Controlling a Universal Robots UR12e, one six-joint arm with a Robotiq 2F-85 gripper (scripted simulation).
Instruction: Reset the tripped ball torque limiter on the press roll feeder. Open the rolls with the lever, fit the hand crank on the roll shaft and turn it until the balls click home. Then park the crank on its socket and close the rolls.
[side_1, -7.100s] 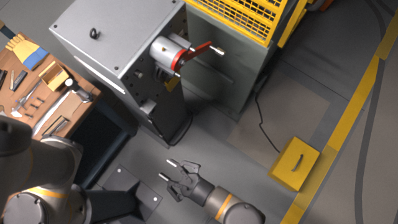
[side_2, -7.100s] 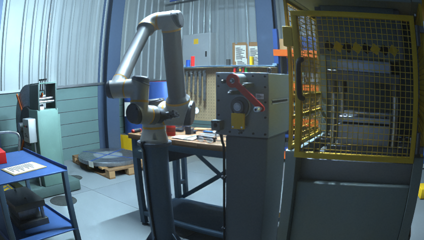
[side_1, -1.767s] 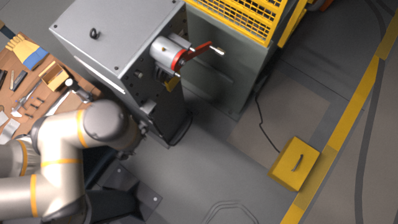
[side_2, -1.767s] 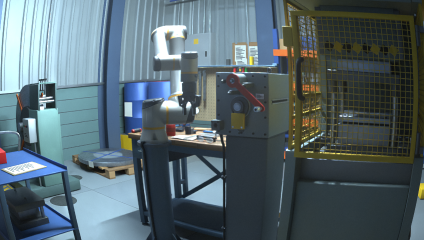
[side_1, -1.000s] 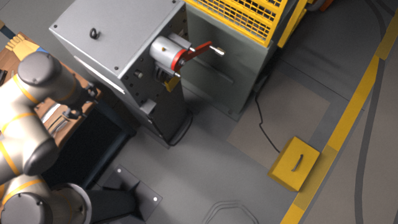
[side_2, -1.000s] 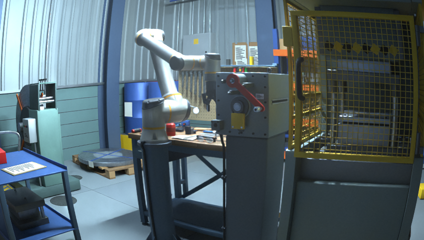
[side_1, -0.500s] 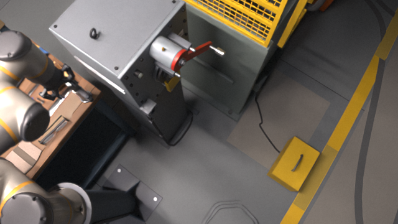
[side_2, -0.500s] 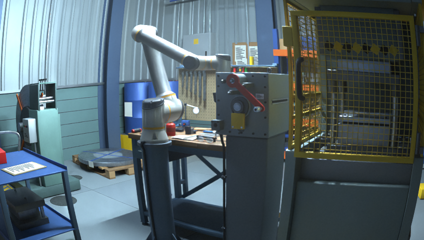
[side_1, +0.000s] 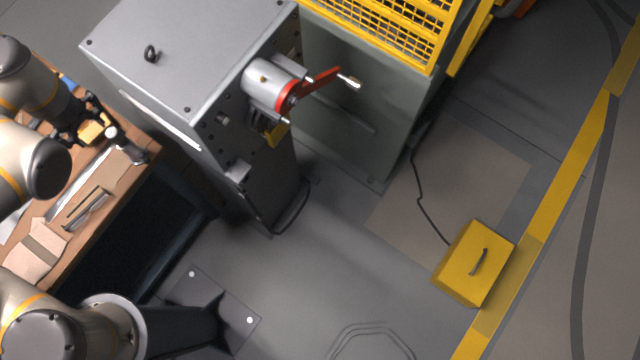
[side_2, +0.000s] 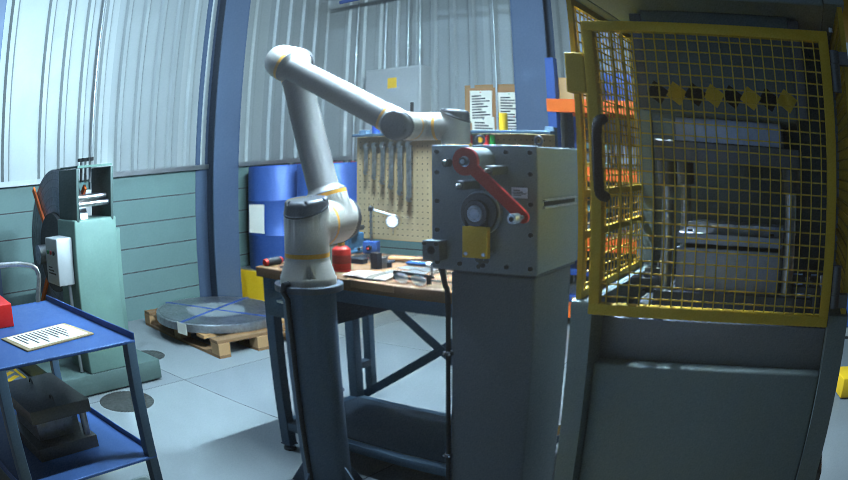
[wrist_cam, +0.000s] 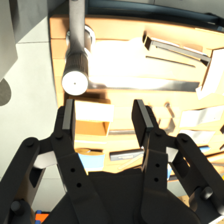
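The work lamp's white-faced ribbed head stands just ahead of my gripper, slightly to its left, over the workbench. The same lamp shows beside the feeder cabinet, and from the front it sticks out left of the cabinet. My gripper is open and empty. The red hand crank sits on a shaft on the cabinet's front face, its handle pointing down to the right. A yellow tag hangs below the round hub.
The feeder cabinet's side wall rises close on the left of my gripper. The wooden workbench below carries a saw blade, a small box and loose tools. A yellow mesh guard stands beyond the cabinet.
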